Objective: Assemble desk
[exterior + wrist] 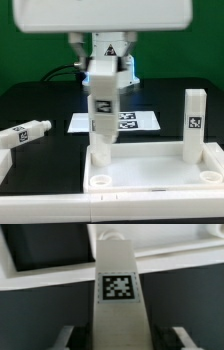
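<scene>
My gripper (103, 88) is shut on a white square-section desk leg (102, 118) and holds it upright. The leg's lower end hangs in the air above the white rimmed desk top (150, 172). A second leg (194, 125) stands upright at the desk top's corner on the exterior view's right. In the wrist view the held leg (118, 286) runs between my fingers (66, 336), tag facing the camera, with its far end in the air above the white desk top (178, 249).
A third leg (25, 133) lies on its side on the black table at the exterior view's left. The marker board (143, 120) lies flat behind the desk top. The arm's white body fills the upper part of the exterior view.
</scene>
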Controlling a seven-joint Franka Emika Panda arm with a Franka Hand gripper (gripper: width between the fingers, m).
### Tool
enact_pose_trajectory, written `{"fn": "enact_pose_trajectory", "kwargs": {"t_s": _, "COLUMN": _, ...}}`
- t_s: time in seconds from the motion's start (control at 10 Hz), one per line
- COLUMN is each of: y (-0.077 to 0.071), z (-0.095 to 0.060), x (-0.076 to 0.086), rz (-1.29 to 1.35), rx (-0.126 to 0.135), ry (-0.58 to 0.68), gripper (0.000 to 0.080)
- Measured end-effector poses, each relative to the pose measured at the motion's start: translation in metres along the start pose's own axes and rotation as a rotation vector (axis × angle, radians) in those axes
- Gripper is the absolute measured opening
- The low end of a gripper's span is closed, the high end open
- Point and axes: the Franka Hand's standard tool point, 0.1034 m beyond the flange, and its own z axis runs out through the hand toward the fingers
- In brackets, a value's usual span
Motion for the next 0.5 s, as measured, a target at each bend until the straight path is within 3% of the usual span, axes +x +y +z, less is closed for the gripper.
{"fn": "enact_pose_trajectory", "kwargs": {"t_s": 0.2, "y": 0.003, "z": 0.003, "x": 0.006, "rz": 0.0, "rx": -0.003, "ry": 0.127, "gripper": 0.0281}}
{"fn": "enact_pose_trajectory", "kwargs": {"t_s": 0.4, "y": -0.002, "z": 0.005, "x": 0.003, "rz": 0.006, "rx": 0.0, "ry": 0.15, "gripper": 0.0281}}
{"fn": "enact_pose_trajectory", "kwargs": {"t_s": 0.5, "y": -0.027, "z": -0.001, "x": 0.003, "rz": 0.01, "rx": 0.028, "ry": 0.168, "gripper": 0.0282}}
